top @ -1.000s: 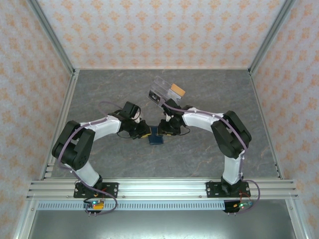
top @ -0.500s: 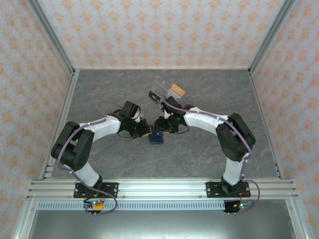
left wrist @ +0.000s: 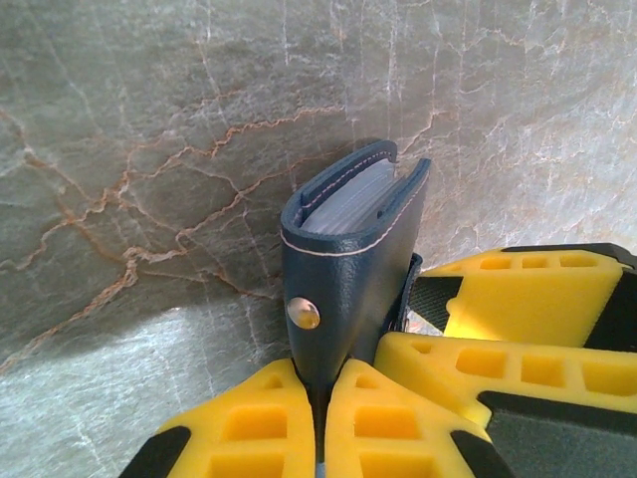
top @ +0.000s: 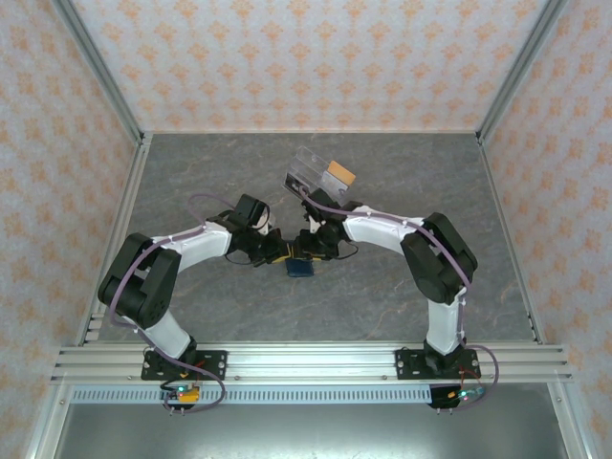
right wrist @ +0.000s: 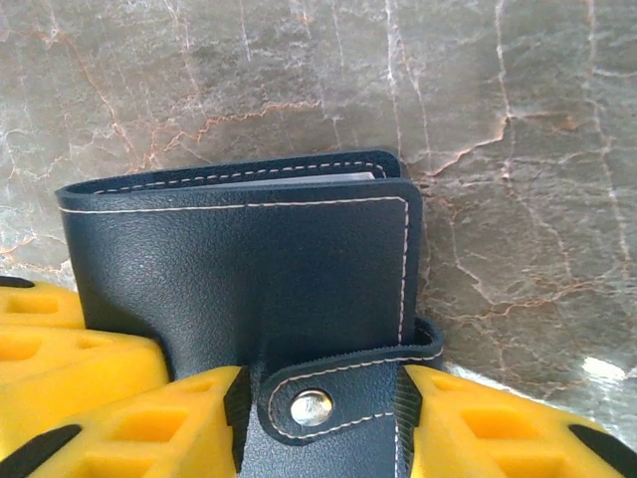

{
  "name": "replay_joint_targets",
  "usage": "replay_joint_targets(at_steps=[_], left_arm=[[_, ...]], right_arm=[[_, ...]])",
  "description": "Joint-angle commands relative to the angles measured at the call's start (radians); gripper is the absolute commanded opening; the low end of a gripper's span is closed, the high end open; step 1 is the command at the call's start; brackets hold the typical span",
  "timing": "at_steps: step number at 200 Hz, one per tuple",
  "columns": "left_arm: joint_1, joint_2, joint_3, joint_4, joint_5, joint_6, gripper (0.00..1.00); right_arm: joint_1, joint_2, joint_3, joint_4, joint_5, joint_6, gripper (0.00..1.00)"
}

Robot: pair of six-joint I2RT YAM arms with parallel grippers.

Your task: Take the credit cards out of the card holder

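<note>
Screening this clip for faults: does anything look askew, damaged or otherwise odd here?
Nothing serious. The card holder is closed and looks intact, pinched in the shut left gripper with the right gripper at its clasp tab. Only the clear box at the back sits skewed to the edges of the table.

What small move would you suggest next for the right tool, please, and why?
Probably pull the clasp tab off its snap with the right tool, which straddles it. The card holder is folded shut with the tab wrapped over its cover, and the left tool is clamped on the holder, so it should stay steady.
</note>
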Motion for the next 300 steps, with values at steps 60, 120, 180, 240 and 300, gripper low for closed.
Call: replay_joint_targets(at_steps=[60,120,180,240,300], left_arm=[[-0.001,-0.008,0.013,-0.054,-0.059,-0.001,0.0],[-0.001,-0.036,-0.007,-0.09,-0.102,-0.003,0.0],[0.0,-0.039,0.01,-0.096,-0.1,0.004,0.07],[0.021,-0.026,0.07,-0.15,-0.099,0.043,0.59],[0.132,-0.112,0.134,-0.295,-0.162,0.168,0.82]], right_arm=[[0.004,-0.005,0.012,-0.138,0.234,-0.008,0.38],[0.004,-0.064,-0.018,-0.176,0.381,0.047,0.29],[0.004,-0.044,0.005,-0.096,0.222,0.035,0.31],[0.004,-0.005,0.041,-0.08,0.153,0.067,0.26],[0.013,-0.07,0.039,0.001,0.119,0.093,0.06]])
